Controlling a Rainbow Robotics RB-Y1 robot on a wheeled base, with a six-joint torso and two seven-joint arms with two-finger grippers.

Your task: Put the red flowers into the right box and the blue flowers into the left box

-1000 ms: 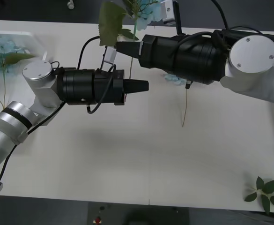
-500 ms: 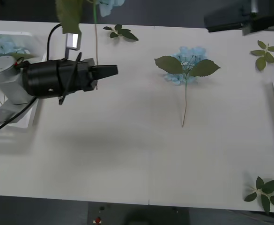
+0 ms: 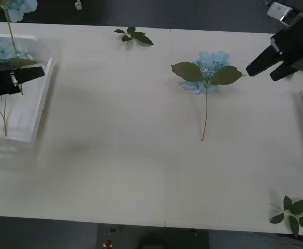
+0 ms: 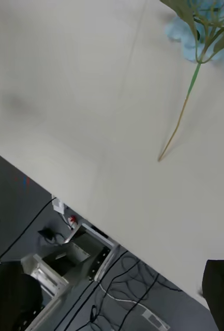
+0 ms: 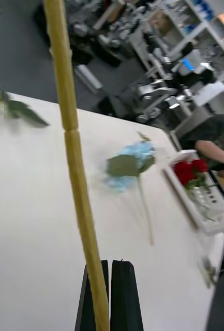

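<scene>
Left gripper [image 3: 37, 73]: sitting at the frame's left edge over the left box [image 3: 41, 106], fingers pinching a blue flower's stem [image 5: 75, 170].
Right gripper [image 3: 255, 67]: hovering upper right, fingers spread.
Blue flower [image 3: 207, 72]: lying on the table [image 3: 141, 155], centre right.
Red flowers [image 5: 190, 170]: lying in the right box [image 5: 210, 227].

The left gripper [image 3: 29, 75] was out near the middle of the table a second ago. It has pulled back to the far left and now sits over the left box [image 3: 40, 111], pinching the stem of a blue flower [image 3: 17, 6]. That flower went left with it. The right gripper [image 3: 260, 65] has swung away to the right edge. The other blue flower [image 3: 207, 72], once hidden under that arm, now shows whole.
</scene>
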